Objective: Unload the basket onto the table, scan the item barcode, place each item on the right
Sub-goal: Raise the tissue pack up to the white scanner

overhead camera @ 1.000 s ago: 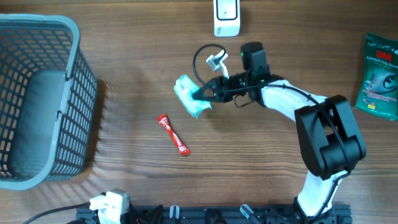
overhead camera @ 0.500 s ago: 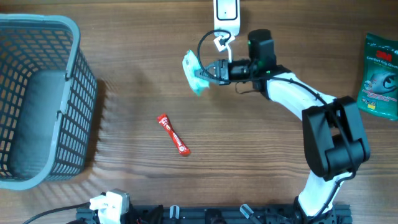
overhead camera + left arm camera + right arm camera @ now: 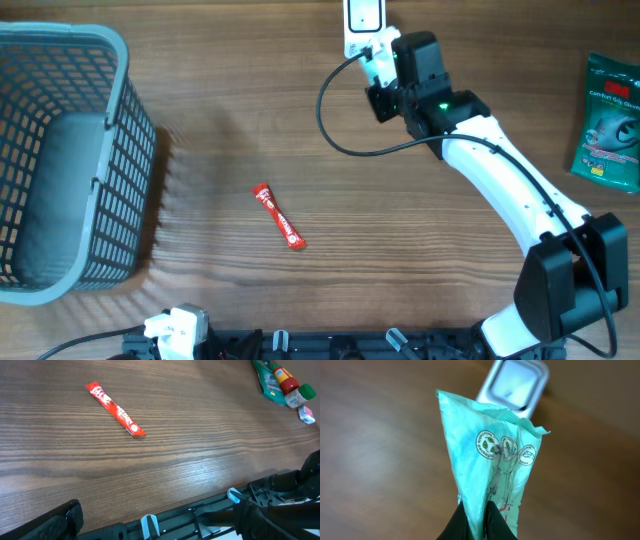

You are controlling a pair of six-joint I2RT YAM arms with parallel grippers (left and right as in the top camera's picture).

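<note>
The teal packet (image 3: 490, 460) is off the table, pinched by its narrow end in the right gripper (image 3: 479, 519), whose black fingers press together on it. Its long axis runs straight away from the fingers, the wide crimped end reaching toward the white scanner (image 3: 517, 382), round printed logos facing the wrist camera. From overhead the arm's wrist hides the packet, right beside the scanner at the far edge. The left gripper (image 3: 160, 510) is spread wide, holding nothing. On the wood-grain table (image 3: 200, 120) lie a red sachet (image 3: 278, 216), a grey basket (image 3: 60, 160) and a green pouch (image 3: 608, 120).
</note>
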